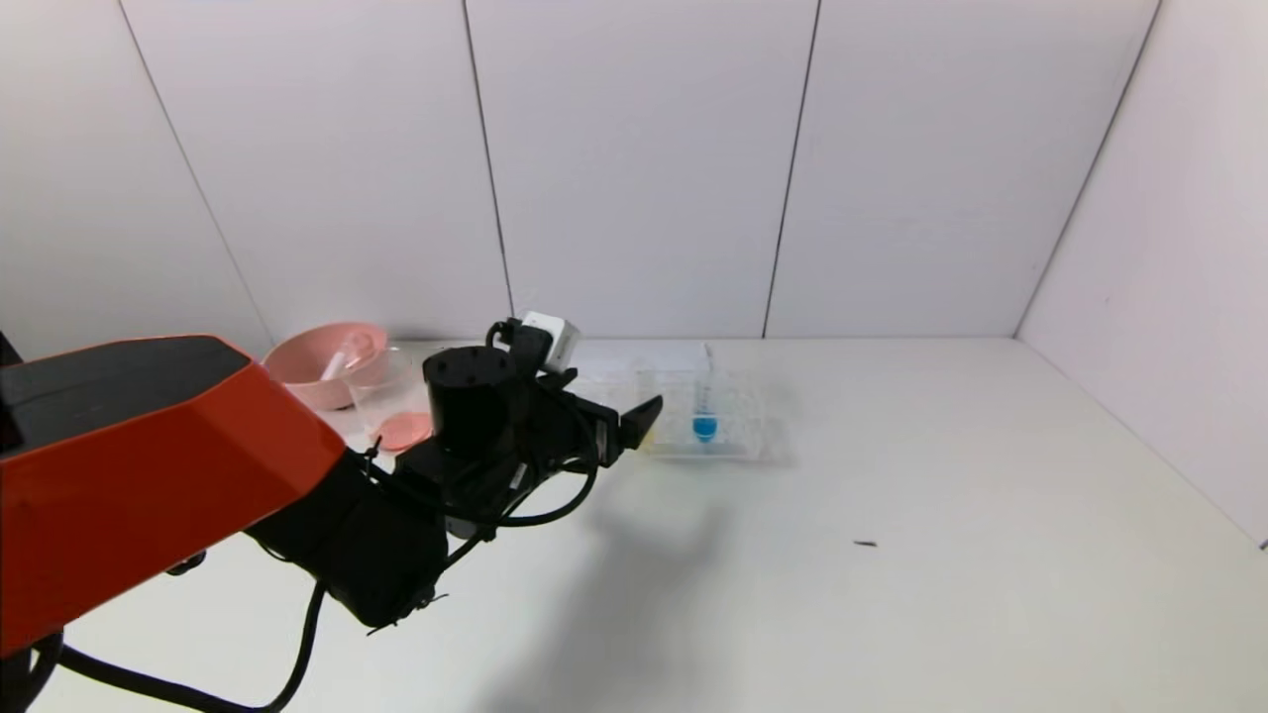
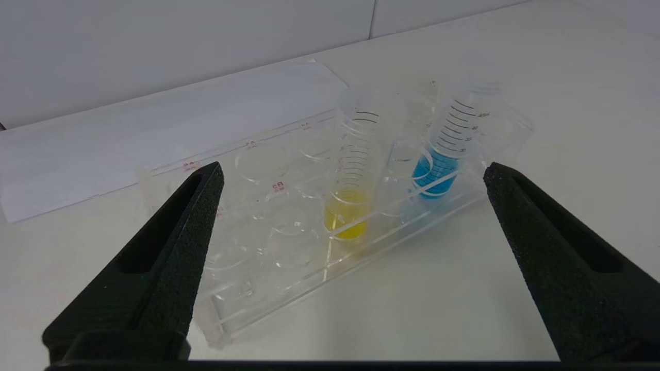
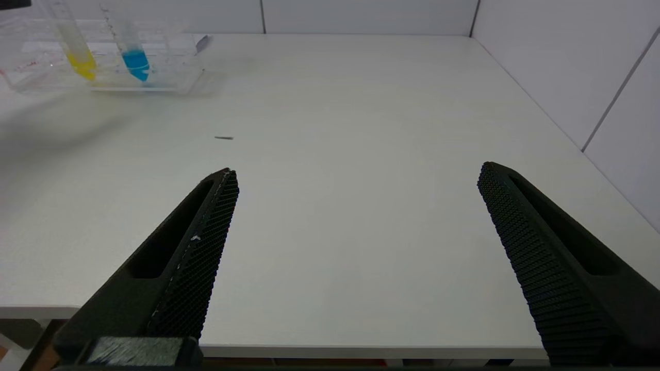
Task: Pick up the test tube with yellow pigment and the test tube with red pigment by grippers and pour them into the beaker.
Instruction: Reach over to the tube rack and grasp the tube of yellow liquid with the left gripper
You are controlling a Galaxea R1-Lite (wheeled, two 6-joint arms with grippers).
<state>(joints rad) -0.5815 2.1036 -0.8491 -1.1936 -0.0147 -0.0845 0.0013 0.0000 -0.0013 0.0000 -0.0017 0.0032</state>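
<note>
So the left gripper (image 2: 350,172) is hovering just short of the clear tube rack (image 2: 289,288), jaws spread wide with nothing between them. The test tube with yellow pigment (image 2: 349,206) stands upright in the rack's near row, dead ahead at 12 o'clock from the fingers, and the blue-liquid tube (image 2: 441,154) sits next to it, roughly 1 o'clock. From the head camera the beaker (image 1: 388,396) is over at about 9 o'clock of the rack, holding some reddish liquid at the bottom, right beside the pink bowl (image 1: 307,361) (there's a tube lying in that bowl, can't tell more). The right gripper (image 3: 356,180) is parked at the table's near edge, also fully released, well apart from everything.
</note>
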